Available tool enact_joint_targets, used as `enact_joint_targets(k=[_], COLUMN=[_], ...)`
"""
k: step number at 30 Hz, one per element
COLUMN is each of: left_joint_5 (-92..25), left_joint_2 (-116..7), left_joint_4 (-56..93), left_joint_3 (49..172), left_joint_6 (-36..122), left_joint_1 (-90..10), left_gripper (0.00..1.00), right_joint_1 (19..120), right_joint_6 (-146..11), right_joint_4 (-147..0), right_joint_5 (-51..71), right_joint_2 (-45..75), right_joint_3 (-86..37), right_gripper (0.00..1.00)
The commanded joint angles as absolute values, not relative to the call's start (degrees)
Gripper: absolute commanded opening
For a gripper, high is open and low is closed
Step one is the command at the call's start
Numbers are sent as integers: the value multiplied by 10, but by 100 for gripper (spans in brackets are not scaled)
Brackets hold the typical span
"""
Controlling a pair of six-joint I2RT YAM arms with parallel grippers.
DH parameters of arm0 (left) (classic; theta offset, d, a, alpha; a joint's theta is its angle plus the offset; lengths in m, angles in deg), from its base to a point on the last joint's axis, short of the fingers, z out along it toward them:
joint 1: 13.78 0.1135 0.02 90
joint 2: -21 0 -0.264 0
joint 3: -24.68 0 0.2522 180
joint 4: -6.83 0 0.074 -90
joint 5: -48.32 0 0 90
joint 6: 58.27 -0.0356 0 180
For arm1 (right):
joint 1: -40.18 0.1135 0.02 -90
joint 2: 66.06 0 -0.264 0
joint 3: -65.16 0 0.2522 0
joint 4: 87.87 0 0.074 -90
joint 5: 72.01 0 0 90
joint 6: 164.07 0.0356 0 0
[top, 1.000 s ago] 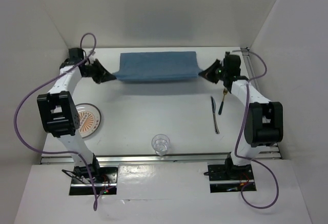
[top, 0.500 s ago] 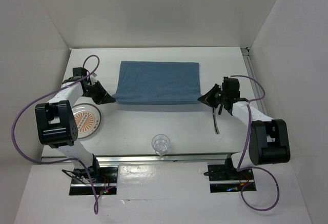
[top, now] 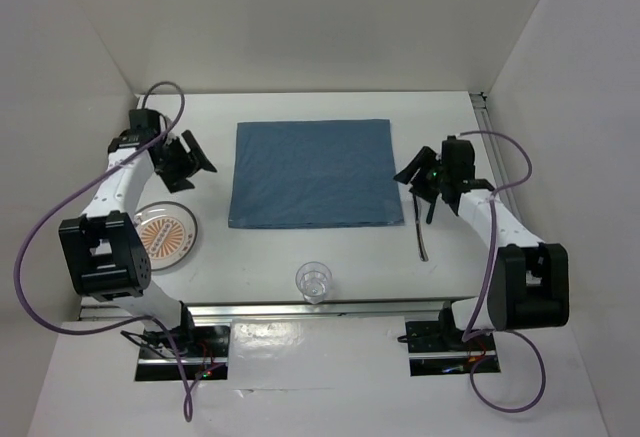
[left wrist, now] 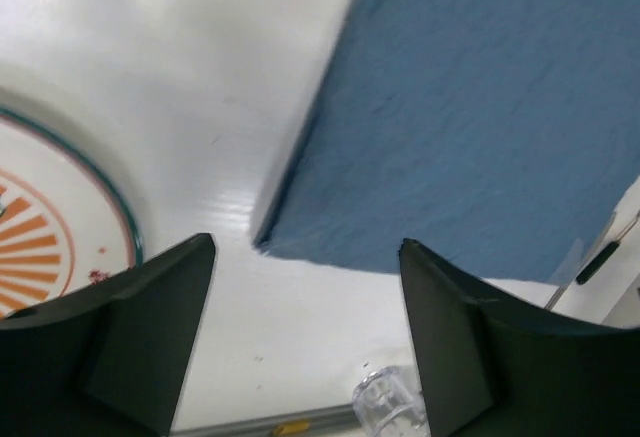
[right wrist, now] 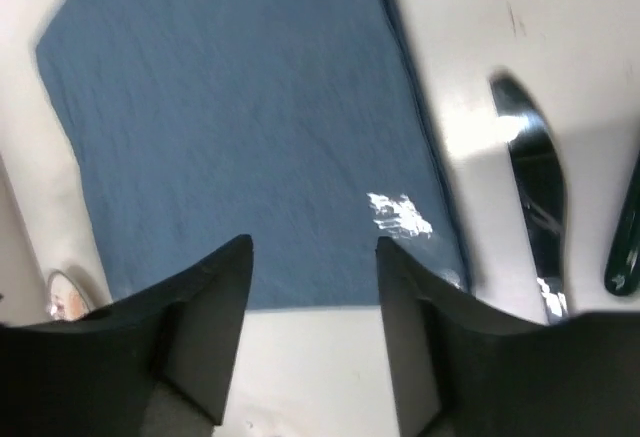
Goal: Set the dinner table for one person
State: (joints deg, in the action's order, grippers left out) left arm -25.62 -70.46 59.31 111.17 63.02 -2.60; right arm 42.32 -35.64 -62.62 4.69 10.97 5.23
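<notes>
The blue placemat (top: 312,174) lies flat on the white dinner table (top: 300,252). My left gripper (top: 203,155) hovers open just off the mat's left edge, holding nothing. Its wrist view shows the placemat's near-left corner (left wrist: 480,107) beyond the open left gripper (left wrist: 305,247). My right gripper (top: 408,170) stands open at the mat's right edge, also empty. In the right wrist view the open right gripper (right wrist: 315,247) hangs over the near edge of the placemat (right wrist: 240,137). A knife (top: 419,232) and a green-handled utensil (top: 430,207) lie right of the mat.
An orange-patterned plate (top: 163,237) sits at the near left, below the left arm. A clear glass (top: 313,282) stands near the table's front edge. White walls enclose the table on three sides. The knife's blade (right wrist: 535,197) lies close beside the right fingers (right wrist: 440,357).
Both grippers carried the placemat toward the near side, then opened and let go. The mat now lies spread flat. Both grippers have drawn back from its side edges.
</notes>
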Motion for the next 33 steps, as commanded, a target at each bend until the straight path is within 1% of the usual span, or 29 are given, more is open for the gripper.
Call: enact_joint_targets(k=[1, 3, 4, 5, 6, 7, 8, 12, 18, 19, 22, 27, 30, 31, 32, 33], left_joint_5=[-278, -270, -270, -280, -280, -280, -280, -328, -339, -346, -359, -372, -383, -383, -383, -383], left_joint_2=[-712, -747, -758, -768, -784, -793, -802, -865, -943, -952, -981, -1006, -1006, -1000, -995, -979], left_joint_4=[599, 599, 607, 607, 607, 607, 607, 633, 625, 625, 625, 637, 644, 644, 651, 659], left_joint_3=[1180, 1201, 1223, 1229, 1229, 1237, 1251, 1295, 1306, 1312, 1318, 1318, 1324, 1333, 1341, 1348], left_joint_6=[613, 608, 608, 608, 603, 603, 597, 589, 604, 609, 609, 609, 609, 604, 604, 604], left_joint_1=[-75, -98, -110, -131, -141, -150, -167, -194, -201, -201, -201, -201, -201, -201, -201, -201], left_gripper=[80, 71, 65, 59, 56, 52, 51, 51, 51, 52, 52, 52, 52, 52, 54, 57], right_joint_1=[434, 441, 441, 448, 455, 455, 462, 473, 473, 473, 479, 479, 485, 485, 485, 485], right_joint_6=[-376, -387, -387, -407, -408, -422, -437, -448, -448, -448, -448, -448, -448, -448, -455, -455], right_joint_4=[-613, -613, -613, -601, -585, -559, -547, -520, -498, -492, -487, -474, -474, -474, -474, -467], right_joint_5=[92, 87, 87, 82, 88, 89, 89, 119, 151, 161, 167, 167, 179, 187, 194, 194], right_joint_2=[139, 154, 164, 192, 208, 225, 256, 300, 369, 379, 415, 427, 360, 342, 324, 308], right_joint_3=[-20, -38, -47, -70, -84, -97, -108, -143, -182, -182, -202, -208, -213, -218, -227, -234], right_gripper=[56, 36, 28, 6, 0, 0, 0, 0, 11, 13, 13, 14, 16, 19, 30, 39])
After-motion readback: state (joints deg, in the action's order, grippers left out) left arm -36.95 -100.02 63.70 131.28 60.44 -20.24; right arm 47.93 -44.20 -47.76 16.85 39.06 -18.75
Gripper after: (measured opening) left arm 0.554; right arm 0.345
